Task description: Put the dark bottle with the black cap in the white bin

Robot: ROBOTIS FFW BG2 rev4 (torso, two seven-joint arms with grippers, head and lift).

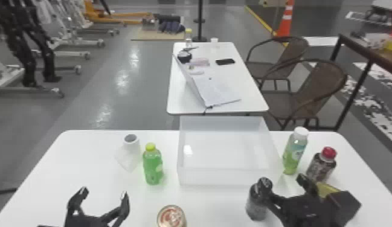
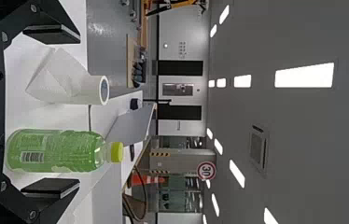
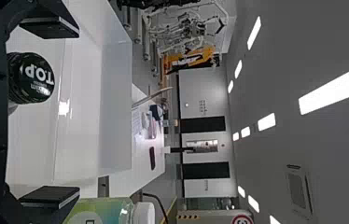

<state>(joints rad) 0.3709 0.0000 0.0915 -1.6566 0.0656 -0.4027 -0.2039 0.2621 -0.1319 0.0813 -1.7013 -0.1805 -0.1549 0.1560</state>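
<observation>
Head view shows the dark bottle (image 1: 255,208) upright, in from the tabletop's (image 1: 83,157) right edge, basically beside the nearer right gripper's (image 3: 77,112) left finger; that gripper's wide open, empty, left gripper (image 1: 104,193) too.

Left gripper (image 1: 104,193): black; beyond it, white paper roll (image 1: 132,148). Right of it, green bottle (image 1: 153,167), yellow-green cap; can (image 1: 171,216), red-and-white top, gold rim.
Right gripper (image 1: 284,182): black; at its left side, dark bottle (image 1: 255,206), black cap, white lettering. Beyond it, white bin (image 1: 225,178); green-and-blue bottle (image 1: 291,155), white cap; dark mottled bottle (image 1: 319,169), red cap.
</observation>
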